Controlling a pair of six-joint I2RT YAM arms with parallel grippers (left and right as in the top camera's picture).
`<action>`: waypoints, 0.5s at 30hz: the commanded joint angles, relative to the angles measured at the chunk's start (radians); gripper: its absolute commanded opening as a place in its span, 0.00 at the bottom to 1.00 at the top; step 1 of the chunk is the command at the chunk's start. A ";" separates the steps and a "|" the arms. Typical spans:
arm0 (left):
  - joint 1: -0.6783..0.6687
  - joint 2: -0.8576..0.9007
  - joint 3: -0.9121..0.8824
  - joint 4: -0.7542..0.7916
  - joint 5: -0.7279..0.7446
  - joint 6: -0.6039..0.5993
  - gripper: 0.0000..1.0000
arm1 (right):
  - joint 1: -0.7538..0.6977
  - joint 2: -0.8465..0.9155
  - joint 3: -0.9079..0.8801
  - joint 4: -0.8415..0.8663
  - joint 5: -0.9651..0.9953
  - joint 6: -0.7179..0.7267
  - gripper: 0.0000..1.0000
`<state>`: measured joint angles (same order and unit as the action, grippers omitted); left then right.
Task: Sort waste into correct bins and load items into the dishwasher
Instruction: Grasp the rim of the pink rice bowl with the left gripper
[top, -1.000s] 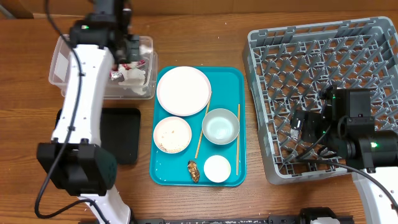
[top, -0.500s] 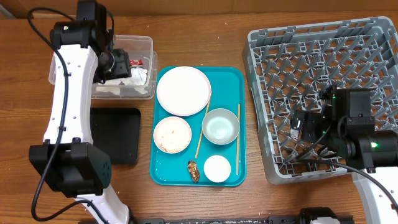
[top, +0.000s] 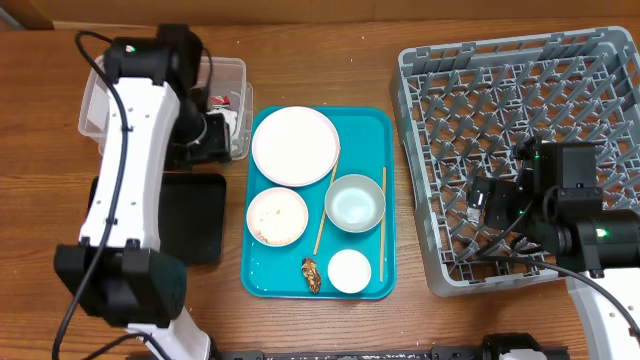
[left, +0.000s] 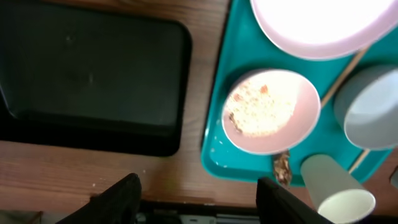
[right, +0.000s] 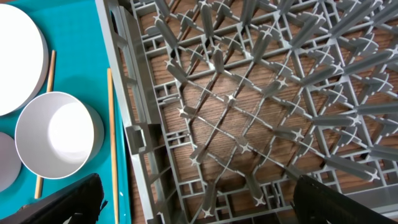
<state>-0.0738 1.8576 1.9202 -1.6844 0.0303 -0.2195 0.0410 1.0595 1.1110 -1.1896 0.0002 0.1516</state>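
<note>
Hovering with jaws spread and empty, the left gripper (left: 199, 183) has the rice-speckled bowl (left: 272, 111) just ahead on the teal tray (left: 214, 155). The right gripper (right: 199, 190), likewise wide and empty, hangs over the dish rack (right: 230, 98); left of it a chopstick (right: 112, 137) lies parallel to the rack wall.

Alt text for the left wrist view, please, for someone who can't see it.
The open, empty left hand hovers over a black tray and a teal tray holding a rice-speckled bowl, a plate, a second bowl, a cup and a brown scrap.
</note>
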 joint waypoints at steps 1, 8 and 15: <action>-0.090 -0.150 -0.092 0.008 -0.052 -0.094 0.62 | 0.003 -0.004 0.028 0.000 -0.002 -0.010 1.00; -0.283 -0.331 -0.345 0.254 -0.055 -0.129 0.66 | 0.003 -0.004 0.028 0.002 -0.002 -0.010 1.00; -0.435 -0.300 -0.571 0.510 -0.056 -0.125 0.73 | 0.003 -0.004 0.028 0.002 -0.002 -0.010 1.00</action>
<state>-0.4721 1.5249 1.4322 -1.2270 -0.0189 -0.3279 0.0410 1.0595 1.1126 -1.1927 -0.0002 0.1509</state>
